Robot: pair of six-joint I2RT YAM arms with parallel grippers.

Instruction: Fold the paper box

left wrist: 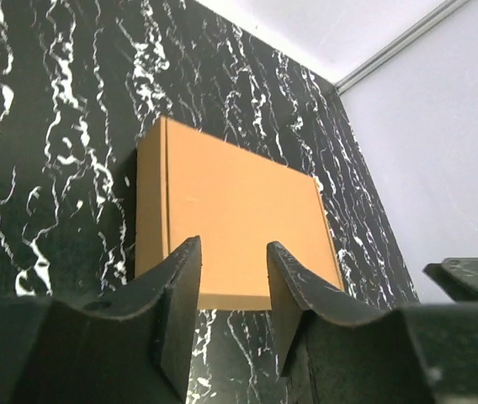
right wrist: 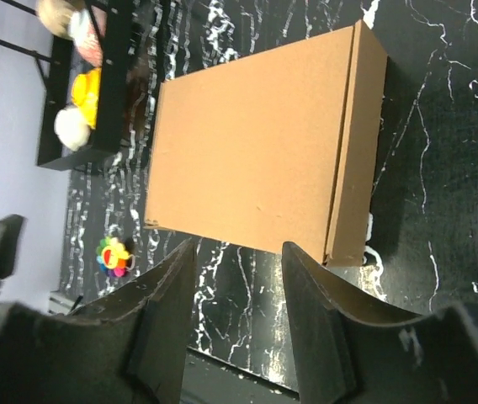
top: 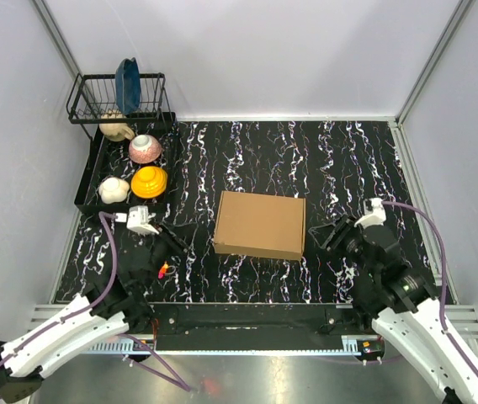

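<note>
Your paper box [top: 260, 224] lies flat on the bench [top: 340, 160], between your left pincer [top: 174, 244] and right pincer [top: 326, 235], touching neither. The tray [top: 85, 192] of bowls [top: 149, 181] sits behind your left pincer.

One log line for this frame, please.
paper box: closed, lying flat | left gripper: open, empty, off the box | right gripper: open, empty, off the box | fold: looks complete

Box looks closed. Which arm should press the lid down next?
Right, narrowly. In the top view the right gripper sits slightly nearer the box, open and aimed at it. The left gripper is open too, but farther off, with a small toy beside it.
</note>
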